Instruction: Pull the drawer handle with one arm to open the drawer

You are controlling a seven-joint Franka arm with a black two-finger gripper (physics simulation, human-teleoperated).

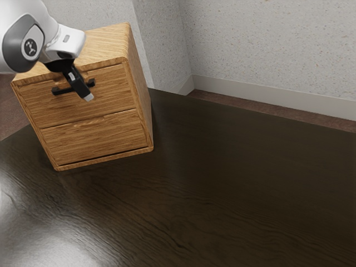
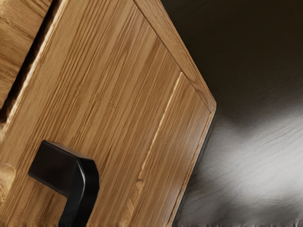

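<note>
A wooden cabinet [image 1: 133,72] with two drawers stands on the dark table at the exterior view's left. Its top drawer [image 1: 111,92] carries a black bar handle [image 1: 60,89]. My gripper [image 1: 83,89] comes down from the upper left and lies across the handle's right part, with a pale tip just below the bar. In the wrist view the drawer front [image 2: 109,109] runs close past the hand, and one black end of the handle [image 2: 71,177] sits right beside it. A thin dark gap shows along the top drawer's upper edge. The lower drawer [image 1: 94,139] has no handle that I can see.
The dark wooden table [image 1: 222,194] stretches wide to the exterior view's right and front of the cabinet. A pale wall [image 1: 267,39] with a baseboard runs behind, with a corner close to the cabinet's back.
</note>
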